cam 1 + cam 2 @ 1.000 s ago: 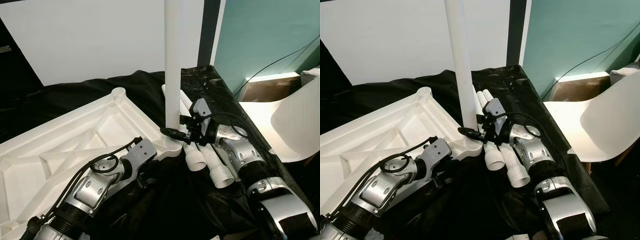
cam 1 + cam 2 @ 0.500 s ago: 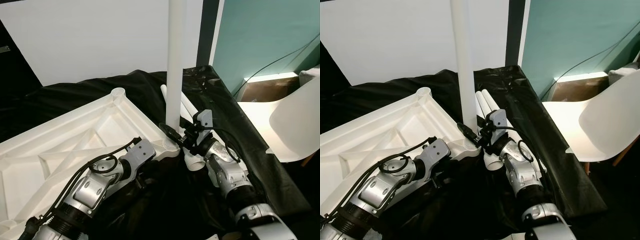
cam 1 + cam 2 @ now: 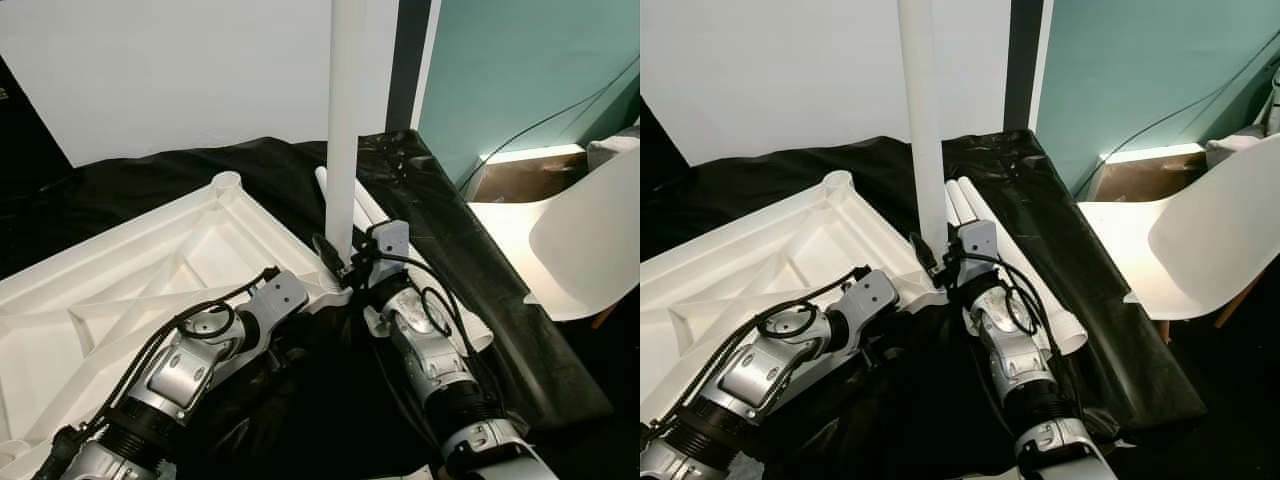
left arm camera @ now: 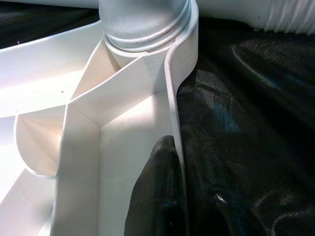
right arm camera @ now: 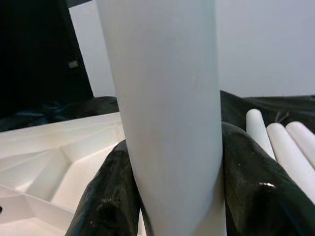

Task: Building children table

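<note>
The white table top (image 3: 150, 270) lies upside down on a black cloth. One white leg (image 3: 343, 130) stands upright in its near corner socket (image 4: 147, 29). My right gripper (image 3: 336, 263) is shut on the leg just above the socket, and its black fingers (image 5: 110, 196) press both sides of the leg (image 5: 167, 98). My left gripper (image 4: 184, 201) is shut on the table top's rim (image 4: 173, 98) a little short of that corner, with one finger (image 4: 160, 191) inside the rim and one outside.
Spare white legs (image 3: 1010, 255) lie side by side on the black cloth (image 3: 450, 250) right of the socket. A white chair (image 3: 590, 240) stands at the right beside a teal wall. A white panel stands behind the table.
My right forearm has swung from the right side round to the near side of the leg, its gripper staying on the leg's base. The left gripper holds the rim as before.
</note>
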Tool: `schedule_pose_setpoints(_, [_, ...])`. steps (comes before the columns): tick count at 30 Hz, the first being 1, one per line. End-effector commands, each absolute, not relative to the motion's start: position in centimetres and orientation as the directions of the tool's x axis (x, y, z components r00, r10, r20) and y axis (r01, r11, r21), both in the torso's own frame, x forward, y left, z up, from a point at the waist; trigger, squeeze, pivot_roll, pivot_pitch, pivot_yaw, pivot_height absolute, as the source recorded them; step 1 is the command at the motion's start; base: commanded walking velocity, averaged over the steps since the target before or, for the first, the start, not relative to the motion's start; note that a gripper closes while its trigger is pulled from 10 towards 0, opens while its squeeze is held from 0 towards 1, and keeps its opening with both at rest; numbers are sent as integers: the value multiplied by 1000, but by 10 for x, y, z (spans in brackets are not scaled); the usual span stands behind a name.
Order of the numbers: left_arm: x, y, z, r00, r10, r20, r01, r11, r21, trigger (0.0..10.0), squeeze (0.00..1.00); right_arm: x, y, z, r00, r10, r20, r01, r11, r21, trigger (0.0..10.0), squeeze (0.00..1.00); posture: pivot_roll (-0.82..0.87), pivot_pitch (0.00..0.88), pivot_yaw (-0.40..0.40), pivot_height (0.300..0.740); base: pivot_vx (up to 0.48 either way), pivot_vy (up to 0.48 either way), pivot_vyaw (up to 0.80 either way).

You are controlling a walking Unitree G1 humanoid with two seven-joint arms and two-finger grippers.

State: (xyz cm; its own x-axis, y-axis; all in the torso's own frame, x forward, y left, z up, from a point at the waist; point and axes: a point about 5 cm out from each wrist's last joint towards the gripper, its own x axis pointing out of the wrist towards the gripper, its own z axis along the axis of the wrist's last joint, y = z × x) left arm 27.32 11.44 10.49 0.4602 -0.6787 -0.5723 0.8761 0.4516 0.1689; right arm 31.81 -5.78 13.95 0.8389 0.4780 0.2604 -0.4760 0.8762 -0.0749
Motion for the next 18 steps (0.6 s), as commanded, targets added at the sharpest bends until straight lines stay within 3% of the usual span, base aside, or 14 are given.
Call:
schedule_pose_setpoints(1, [248, 114, 67, 302, -662, -686, 917, 398, 20, 10000, 0, 321, -65, 157, 841, 422, 339, -412, 905, -103, 4745, 0, 89, 0, 18, 740, 0, 0, 0])
schedule_pose_setpoints(2, [248, 114, 66, 303, -661, -686, 917, 399, 20, 10000, 0, 320, -60, 152, 826, 472, 308, -463, 880, -107, 10000, 0, 90, 0, 16, 740, 0, 0, 0])
schedule_pose_setpoints(3, [248, 114, 66, 304, -661, -686, 916, 401, 20, 10000, 0, 320, -56, 148, 814, 512, 275, -507, 857, -94, 10000, 1000, 91, 0, 14, 740, 0, 0, 0])
schedule_pose_setpoints(7, [248, 114, 66, 305, -661, -686, 915, 403, 19, 10000, 0, 320, -53, 143, 788, 571, 231, -570, 818, -77, 10000, 1000, 88, 0, 15, 740, 0, 0, 0])
schedule_pose_setpoints(9, [248, 114, 66, 305, -661, -686, 915, 403, 19, 10000, 0, 320, -52, 140, 768, 608, 202, -605, 792, -84, 10000, 953, 84, 0, 16, 740, 0, 0, 0])
schedule_pose_setpoints(10, [248, 114, 66, 305, -661, -686, 915, 403, 19, 10000, 0, 321, -52, 138, 743, 645, 178, -639, 763, -98, 10000, 0, 80, 0, 17, 740, 0, 0, 0])
schedule_pose_setpoints(18, [250, 112, 66, 302, -665, -683, 917, 397, 20, 10000, 0, 327, -70, 129, 565, 825, 20, -813, 561, -154, 10000, 0, 70, 0, 21, 740, 0, 0, 0])
